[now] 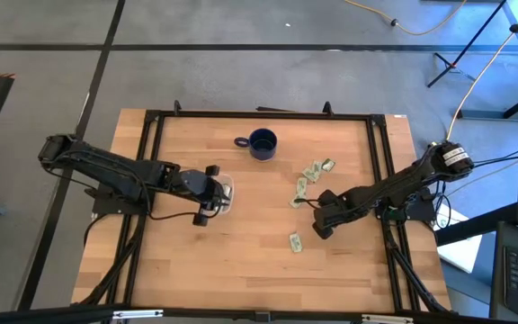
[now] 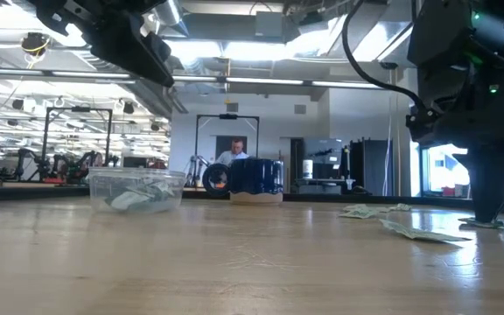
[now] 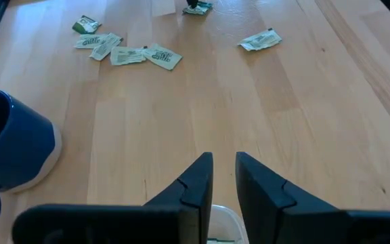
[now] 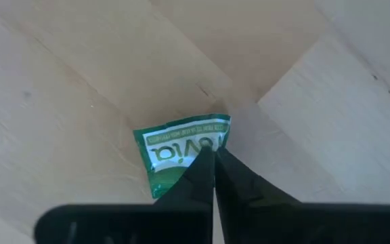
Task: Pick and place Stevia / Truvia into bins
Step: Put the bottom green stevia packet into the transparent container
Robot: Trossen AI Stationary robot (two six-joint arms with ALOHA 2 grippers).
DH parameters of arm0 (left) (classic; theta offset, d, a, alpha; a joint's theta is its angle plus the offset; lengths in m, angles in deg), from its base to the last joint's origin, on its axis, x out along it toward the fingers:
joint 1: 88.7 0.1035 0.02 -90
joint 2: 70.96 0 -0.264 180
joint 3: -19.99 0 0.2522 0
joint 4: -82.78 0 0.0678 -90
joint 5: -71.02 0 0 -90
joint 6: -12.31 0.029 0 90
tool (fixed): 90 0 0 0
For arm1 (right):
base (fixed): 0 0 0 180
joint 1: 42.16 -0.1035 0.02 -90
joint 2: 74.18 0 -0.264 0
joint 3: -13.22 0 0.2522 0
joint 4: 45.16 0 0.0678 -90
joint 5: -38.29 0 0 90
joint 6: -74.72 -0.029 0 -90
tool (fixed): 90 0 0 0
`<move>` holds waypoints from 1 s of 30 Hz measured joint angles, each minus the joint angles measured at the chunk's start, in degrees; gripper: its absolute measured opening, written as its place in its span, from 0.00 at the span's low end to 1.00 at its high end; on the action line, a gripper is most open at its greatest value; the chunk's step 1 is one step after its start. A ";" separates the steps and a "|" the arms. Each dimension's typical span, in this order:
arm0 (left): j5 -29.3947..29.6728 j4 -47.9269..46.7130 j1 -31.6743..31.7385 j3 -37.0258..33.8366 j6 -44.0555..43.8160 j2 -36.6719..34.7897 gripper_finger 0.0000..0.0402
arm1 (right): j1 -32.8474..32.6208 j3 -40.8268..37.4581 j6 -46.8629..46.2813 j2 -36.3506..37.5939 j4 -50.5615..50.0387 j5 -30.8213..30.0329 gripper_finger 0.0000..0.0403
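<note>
On the right half of the worktop (image 1: 241, 261), our right end effector (image 4: 213, 157) is down at the surface with its fingers pinched together on a green-and-white Truvia sachet (image 4: 181, 152). From the right wrist view we see the sachet lying flat on the wood, its near edge caught between the fingertips and the rest of it spread out ahead of them. From above, this spot is just beside the loose group of sachets (image 1: 313, 175) that lies scattered toward the blue mug (image 1: 261, 143), and one lone sachet (image 1: 295, 241) sits apart, nearer the front edge.

Our left end effector (image 1: 214, 193) hangs over the clear bin (image 2: 136, 189) on the left half of the worktop, well apart from the scattered sachets. Its fingers (image 3: 198, 183) stand slightly apart, a narrow gap between them, and we see nothing held there. The low view shows pale sachets already lying inside the bin, which stands upright on the wood, with the mug behind it and to one side. A person shows far off in the room behind the mug.
</note>
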 joint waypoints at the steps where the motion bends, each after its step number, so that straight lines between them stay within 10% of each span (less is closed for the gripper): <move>1: 0.00 0.00 0.00 0.00 0.00 0.00 0.15 | 0.00 0.26 0.06 -0.08 -0.32 0.04 0.02; 7: 0.04 2.21 0.00 0.00 2.63 0.30 0.15 | 0.00 3.98 4.66 -0.17 -0.56 -0.10 0.01; 30: 4.10 44.67 -5.68 -0.02 69.36 22.72 0.28 | 3.27 19.71 28.50 -0.11 19.12 -2.54 0.01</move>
